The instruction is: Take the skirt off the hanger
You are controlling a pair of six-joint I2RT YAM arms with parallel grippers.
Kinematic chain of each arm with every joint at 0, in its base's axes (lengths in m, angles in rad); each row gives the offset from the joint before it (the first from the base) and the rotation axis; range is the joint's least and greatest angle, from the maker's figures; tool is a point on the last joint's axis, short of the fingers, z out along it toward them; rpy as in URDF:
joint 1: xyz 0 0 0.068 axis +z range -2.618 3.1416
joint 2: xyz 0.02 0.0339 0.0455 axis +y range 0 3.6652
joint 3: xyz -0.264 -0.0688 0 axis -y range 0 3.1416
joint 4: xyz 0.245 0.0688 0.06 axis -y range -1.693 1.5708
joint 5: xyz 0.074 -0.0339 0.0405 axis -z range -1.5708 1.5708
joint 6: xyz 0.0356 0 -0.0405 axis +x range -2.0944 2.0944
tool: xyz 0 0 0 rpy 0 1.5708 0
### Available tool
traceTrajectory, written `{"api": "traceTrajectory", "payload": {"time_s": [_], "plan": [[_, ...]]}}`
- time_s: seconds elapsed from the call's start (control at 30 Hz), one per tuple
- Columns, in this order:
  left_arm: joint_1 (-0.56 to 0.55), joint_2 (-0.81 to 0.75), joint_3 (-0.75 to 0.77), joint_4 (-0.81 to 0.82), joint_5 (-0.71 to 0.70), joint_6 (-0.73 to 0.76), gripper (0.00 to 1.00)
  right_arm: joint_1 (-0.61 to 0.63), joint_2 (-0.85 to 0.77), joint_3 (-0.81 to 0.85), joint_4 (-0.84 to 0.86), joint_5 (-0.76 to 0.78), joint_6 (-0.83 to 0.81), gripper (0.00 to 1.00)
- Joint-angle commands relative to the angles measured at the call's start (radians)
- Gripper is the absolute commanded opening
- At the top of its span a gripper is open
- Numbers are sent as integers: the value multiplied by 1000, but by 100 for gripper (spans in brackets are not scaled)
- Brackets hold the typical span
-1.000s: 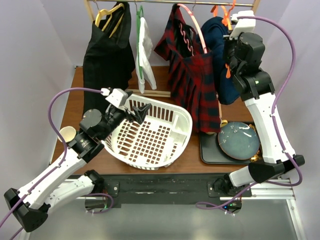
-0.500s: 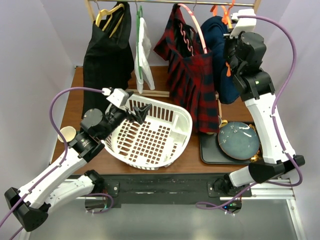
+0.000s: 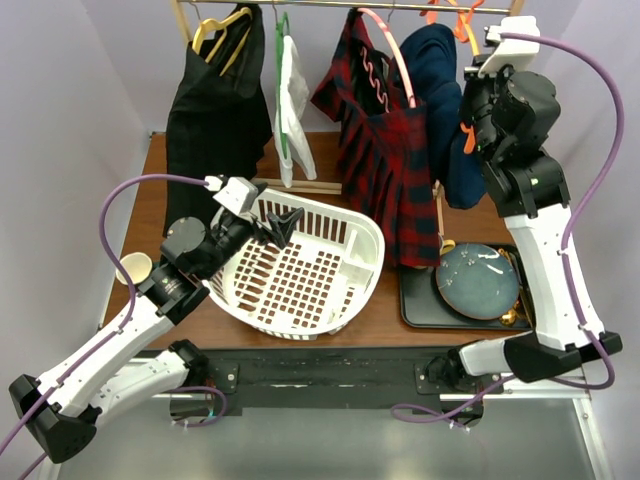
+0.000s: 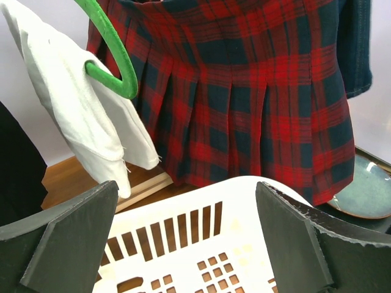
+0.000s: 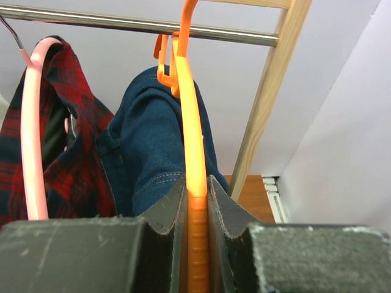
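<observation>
Two sets of fingers to report. My left fingers [image 3: 283,222] stand fully spread above the white slotted plastic laundry basket [image 4: 201,196], holding nothing. The red-and-navy plaid pleated skirt [image 4: 244,91] hangs just beyond them on its pink hanger [image 5: 30,152]. My right fingers [image 5: 197,195] are clamped on the orange plastic hanger [image 5: 189,110], with the blue denim garment [image 5: 156,140] draped just beyond them.

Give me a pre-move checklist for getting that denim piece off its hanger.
1. Right hand shut on the orange plastic hanger: ok.
2. Blue denim garment draped over that hanger: ok.
3. Hanger hook seated on the metal rail: cannot tell.
4. Left hand open and empty: ok.
5. White plastic laundry basket beneath the denim: not ok, it sits to the left.
</observation>
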Motion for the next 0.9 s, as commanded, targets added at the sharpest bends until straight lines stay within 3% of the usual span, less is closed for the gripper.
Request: {"api": "traceTrajectory", "payload": {"time_s": [0.0,0.13,0.47,0.87], "plan": [[3,-7,-3,45,-1,14,100,-2,-104,-6,72,13,60,0],[3,-3,-1,47,2,14,100,-2,-144,-44,49,0,76,0],[4,1,-7,48,-1,21,100,-4,-241,23,-200,77,149,0],[3,39,19,7,33,38,99,-2,-352,155,-163,-44,172,0]]}}
